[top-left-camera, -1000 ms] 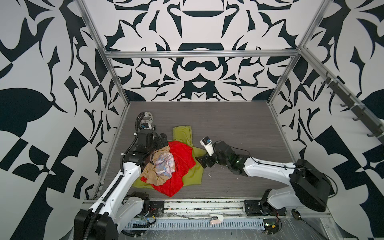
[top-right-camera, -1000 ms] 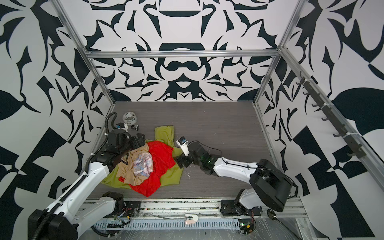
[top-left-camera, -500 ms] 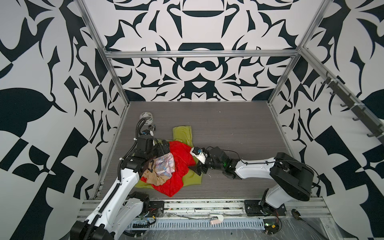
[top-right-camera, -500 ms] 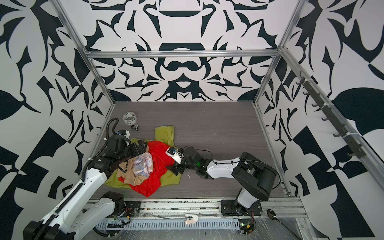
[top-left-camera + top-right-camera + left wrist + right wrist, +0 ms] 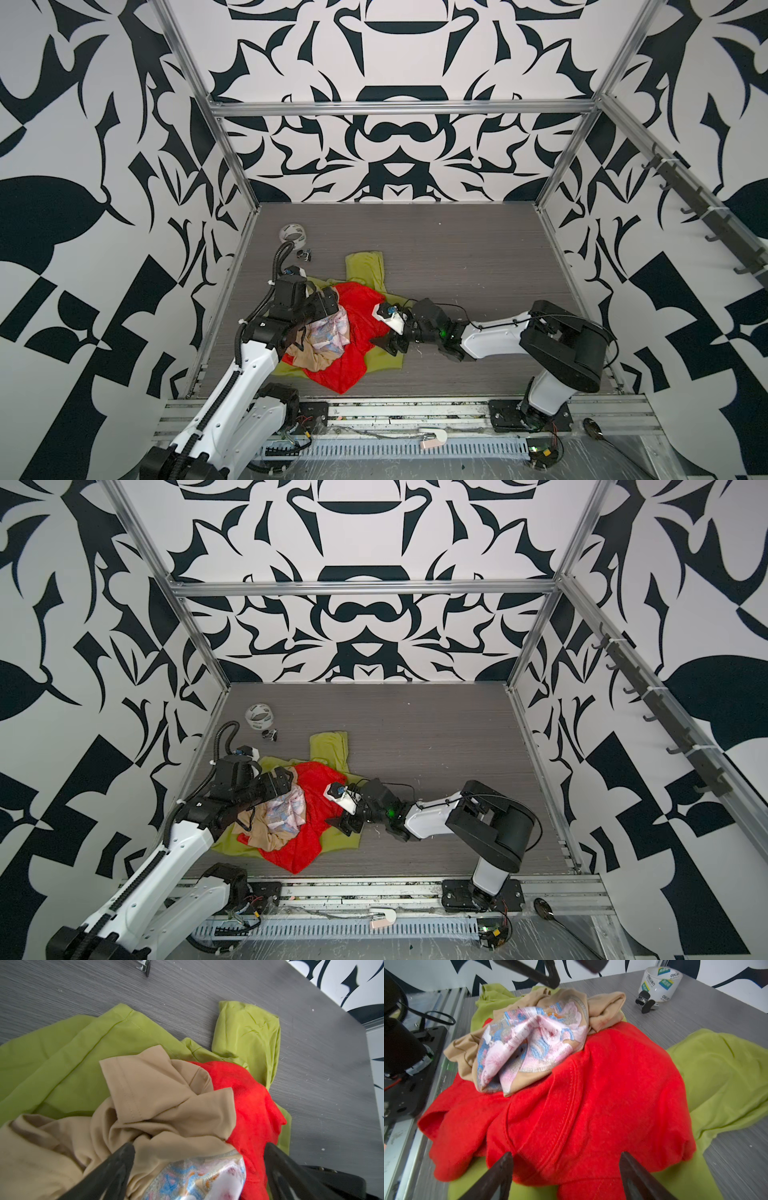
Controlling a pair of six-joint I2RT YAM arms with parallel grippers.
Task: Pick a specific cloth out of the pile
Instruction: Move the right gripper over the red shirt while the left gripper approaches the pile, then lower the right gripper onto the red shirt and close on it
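Nearest, along the 6 o'clock edge in both top views, runs the metal rail (image 5: 395, 415) that carries both arm bases. Beyond it the grey counter (image 5: 457, 257) holds the pile (image 5: 320, 349), at about 8 o'clock from the counter's middle. The cloth (image 5: 357, 353) (image 5: 303, 845), bright red, lies crumpled in that pile on top of the olive-green shirt (image 5: 365, 266) (image 5: 330, 748). Its 9 o'clock part is covered by the beige cloth (image 5: 309, 359) (image 5: 266, 839), and the pastel printed cloth (image 5: 330, 332) (image 5: 284, 812) lies bunched on the beige one. The right arm (image 5: 494, 338) reaches in low from 3 o'clock. Its jaws are at the red cloth's 3 o'clock edge. In the right wrist view the fingers (image 5: 500, 1174) stand parted with a seamed fold of red fabric (image 5: 591, 1095) between them, not clenched on it. The left arm (image 5: 249, 365) comes up from 7 o'clock. Its jaws hang over the 12 o'clock side of the pastel cloth. In the left wrist view the fingers (image 5: 116, 1167) are spread wide above beige and pastel folds and grasp nothing. The shirt's sleeve sticks out of the pile toward 12 o'clock. Farther off, at 10 o'clock, a small black clip (image 5: 304, 254) (image 5: 645, 1003) lies just beside a roll of clear tape (image 5: 292, 236) (image 5: 258, 717). Behind everything stands the black-and-white patterned wall (image 5: 395, 145).
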